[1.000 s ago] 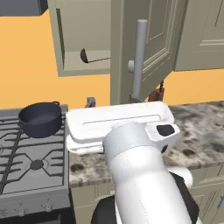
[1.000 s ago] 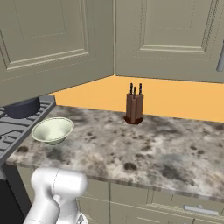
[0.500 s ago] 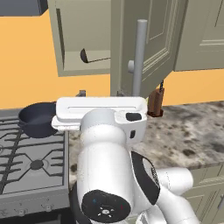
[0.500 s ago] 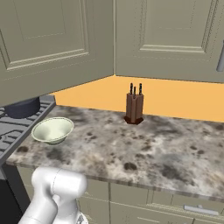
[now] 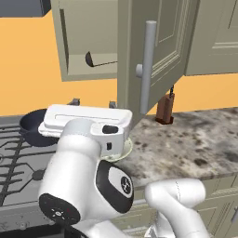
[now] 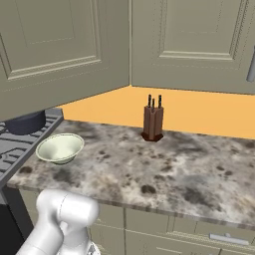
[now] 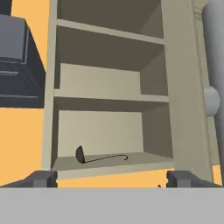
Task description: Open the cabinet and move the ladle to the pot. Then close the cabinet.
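The cabinet stands open, its door swung out toward me with the long grey bar handle on it. On the bottom shelf lies the dark ladle, cup to the left; it lies low in the hand view as the ladle. My gripper hangs open below and in front of that shelf, apart from the ladle, with nothing between its fingers. The dark pot sits on the stove, partly hidden behind my hand; the pot also shows under the open door.
The open door and its handle stand close on the right of the gripper. A dark range hood hangs left of the cabinet. A cream bowl and a knife block stand on the speckled counter.
My arm has swung to the left across the counter toward the stove and the cabinet opening. The gripper stays open. The ladle, pot and door have not moved.
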